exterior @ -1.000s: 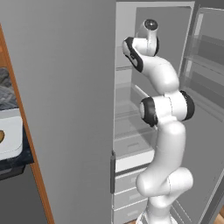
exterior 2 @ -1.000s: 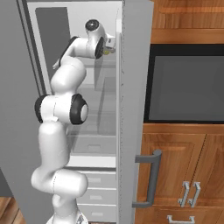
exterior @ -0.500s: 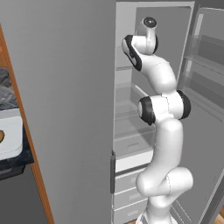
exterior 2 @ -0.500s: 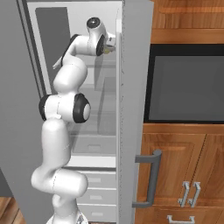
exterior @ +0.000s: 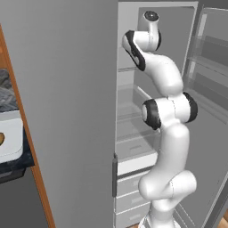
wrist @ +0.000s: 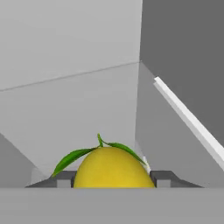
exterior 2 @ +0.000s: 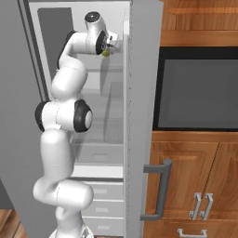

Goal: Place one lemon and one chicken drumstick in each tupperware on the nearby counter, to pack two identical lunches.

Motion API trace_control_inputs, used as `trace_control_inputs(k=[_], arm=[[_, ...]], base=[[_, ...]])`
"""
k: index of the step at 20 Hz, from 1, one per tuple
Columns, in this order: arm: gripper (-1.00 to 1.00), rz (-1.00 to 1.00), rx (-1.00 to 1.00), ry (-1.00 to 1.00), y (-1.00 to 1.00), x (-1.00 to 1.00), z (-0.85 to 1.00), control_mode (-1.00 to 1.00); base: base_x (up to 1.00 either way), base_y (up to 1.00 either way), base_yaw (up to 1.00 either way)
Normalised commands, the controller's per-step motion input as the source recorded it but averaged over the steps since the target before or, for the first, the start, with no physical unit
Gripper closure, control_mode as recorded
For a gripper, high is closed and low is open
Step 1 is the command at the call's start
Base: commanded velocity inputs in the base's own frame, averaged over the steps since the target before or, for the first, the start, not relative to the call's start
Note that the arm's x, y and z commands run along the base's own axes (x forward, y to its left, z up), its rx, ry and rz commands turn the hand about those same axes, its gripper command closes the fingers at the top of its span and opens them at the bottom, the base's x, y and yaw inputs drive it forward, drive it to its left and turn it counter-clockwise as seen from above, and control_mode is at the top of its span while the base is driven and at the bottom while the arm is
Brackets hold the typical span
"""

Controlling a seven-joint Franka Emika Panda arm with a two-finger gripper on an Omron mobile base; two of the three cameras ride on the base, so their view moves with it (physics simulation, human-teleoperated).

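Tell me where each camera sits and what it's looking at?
Left base view: behind the arm's left, facing the open fridge; arm rises lower right; tupperware at left.
Right base view: behind its right, same fridge plus wooden cabinets; arm lower left, gripper on the lemon.
Hand view: on the hand, looking along the fingers clamping the lemon.
Shared: the lemon, the fridge.

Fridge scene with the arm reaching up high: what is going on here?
The white arm reaches into the top of the open fridge. In the hand view, the gripper has its fingertips on either side of a yellow lemon with green leaves, apparently gripping it. A tupperware sits on the counter to the left.
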Motion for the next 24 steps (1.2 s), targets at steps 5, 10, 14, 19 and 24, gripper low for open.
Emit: trace_control_inputs(k=[5,10,14,19,24], arm=[[1.0,-0.01,0.0,-0.18,0.4,-1.0,-0.23,-1.0],[1.0,-0.01,0.0,-0.32,0.05,-1.0,-0.29,-1.0],[1.0,-0.03,0.0,-0.36,0.01,-1.0,-0.66,-1.0],[1.0,-0.16,0.23,-0.09,0.01,-1.0,0.52,-1.0],[1.0,-0.08,0.26,0.43,0.26,-1.0,-0.4,-1.0]], base=[[0.0,0.0,0.0],[0.0,0.0,0.0],[0.0,0.0,0.0],[0.0,0.0,0.0],[0.0,0.0,0.0]])
